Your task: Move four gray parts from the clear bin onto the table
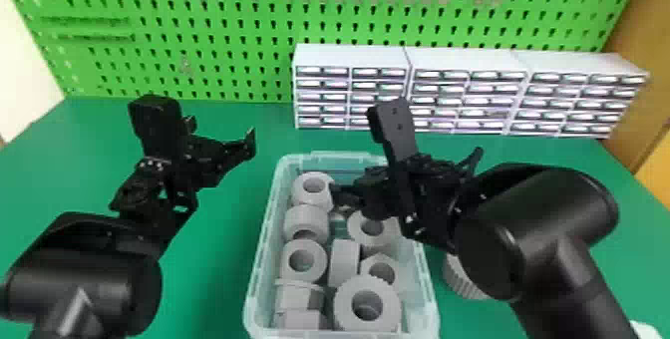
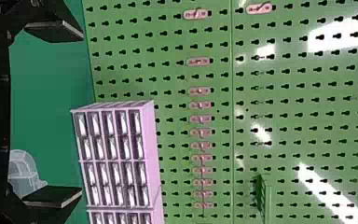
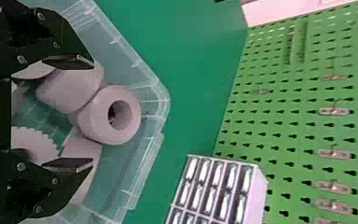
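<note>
Green pegboard (image 1: 224,39) and small white drawers (image 1: 349,54) stand behind the green table (image 1: 209,288). My right hand (image 3: 92,114) is over the bin's far end, fingers apart and clamped on nothing. I'd take the far-corner ring (image 1: 311,201) — it lies nearest that opening, though a neighbor crowds it. Best to square both fingers to its sides, ease down without nudging the wall, close gently, then lift straight up before crossing the rim. My left hand (image 2: 81,113), also spread, hangs over the table beside the bin.

The clear bin (image 1: 254,288) holds a jumble of rings, chunky nuts and a ribbed wheel (image 1: 344,308) — all gray. One ribbed gray part (image 1: 461,278) sits outside on the table, just to its right.
</note>
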Tool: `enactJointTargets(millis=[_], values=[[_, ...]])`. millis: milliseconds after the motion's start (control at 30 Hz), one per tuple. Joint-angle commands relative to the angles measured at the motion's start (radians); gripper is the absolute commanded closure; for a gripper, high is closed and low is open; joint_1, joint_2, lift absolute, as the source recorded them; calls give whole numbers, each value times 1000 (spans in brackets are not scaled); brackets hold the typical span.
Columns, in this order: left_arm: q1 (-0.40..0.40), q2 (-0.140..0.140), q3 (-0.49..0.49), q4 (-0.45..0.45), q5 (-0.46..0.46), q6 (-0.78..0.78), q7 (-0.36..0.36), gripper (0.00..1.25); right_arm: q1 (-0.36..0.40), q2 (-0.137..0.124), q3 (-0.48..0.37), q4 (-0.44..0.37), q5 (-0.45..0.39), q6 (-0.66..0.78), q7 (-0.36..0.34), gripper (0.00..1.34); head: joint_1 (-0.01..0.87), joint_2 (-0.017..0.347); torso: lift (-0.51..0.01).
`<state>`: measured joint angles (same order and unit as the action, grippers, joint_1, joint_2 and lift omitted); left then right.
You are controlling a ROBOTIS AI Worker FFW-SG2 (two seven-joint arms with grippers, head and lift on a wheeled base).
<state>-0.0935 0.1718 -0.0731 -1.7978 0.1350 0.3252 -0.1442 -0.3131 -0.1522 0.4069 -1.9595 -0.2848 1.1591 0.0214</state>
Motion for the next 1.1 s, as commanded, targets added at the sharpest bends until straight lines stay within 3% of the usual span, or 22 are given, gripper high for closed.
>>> enactJointTargets(millis=[0,433,800,900,1067], values=[[0,0,-4,0,0,0,0,122,-32,2,18,-1,-19,102,-15,516,678,34,-50],[-5,0,-13,5,0,0,0,122,-80,13,-14,39,-174,260,-181,513,678,34,-50],[-6,0,-17,8,5,3,0,122,-83,26,-74,114,-513,292,-563,512,678,34,-50],[-8,0,-19,9,5,3,-2,122,-86,29,-77,130,-550,294,-606,510,678,34,-50],[-9,0,-19,11,6,3,-5,122,-89,29,-82,151,-574,294,-614,510,678,34,-50]])
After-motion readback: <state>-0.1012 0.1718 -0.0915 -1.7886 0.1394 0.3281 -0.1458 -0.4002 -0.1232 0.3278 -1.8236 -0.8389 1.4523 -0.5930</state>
